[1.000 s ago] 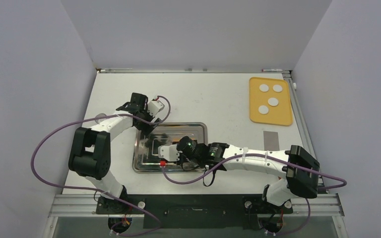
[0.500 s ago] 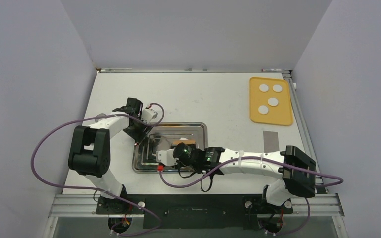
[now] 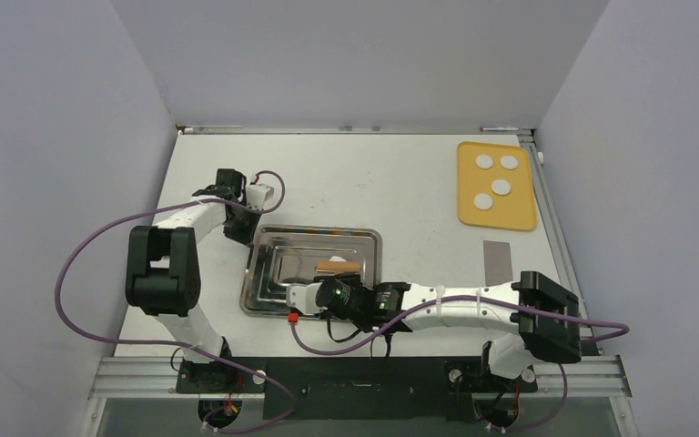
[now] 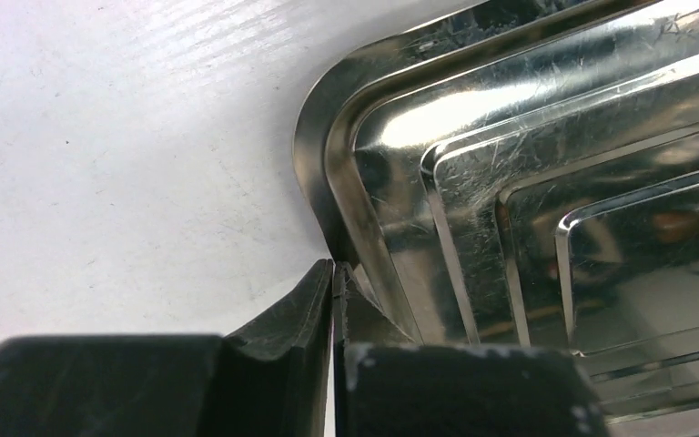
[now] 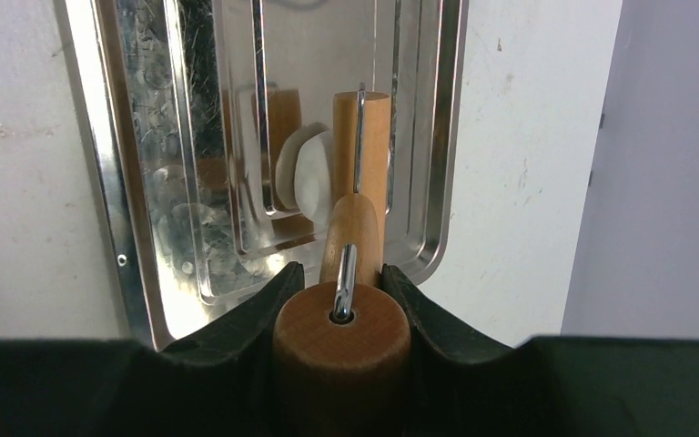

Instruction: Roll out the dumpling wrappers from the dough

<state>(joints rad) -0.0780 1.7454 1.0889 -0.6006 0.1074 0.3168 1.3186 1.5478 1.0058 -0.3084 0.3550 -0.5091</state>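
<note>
Your right gripper (image 5: 340, 270) grasps the wooden rolling pin (image 5: 361, 146) over the shiny steel tray (image 5: 91, 137).
Your left gripper (image 4: 334, 270) is clenched at the tray's corner rim. One of the small white round dumpling wrappers (image 5: 314, 168) lies in the tray against the pin; four sit on the flat yellow board (image 3: 473, 214).

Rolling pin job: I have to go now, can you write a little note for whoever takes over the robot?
Left end effector: shut at the tray's far-left corner; grip on rim unclear.
Right end effector: shut on the rolling pin's handle, roller over a dough disc in the tray.
Done: four wrappers on the yellow mat.
Left: roll this disc, move it there.
</note>
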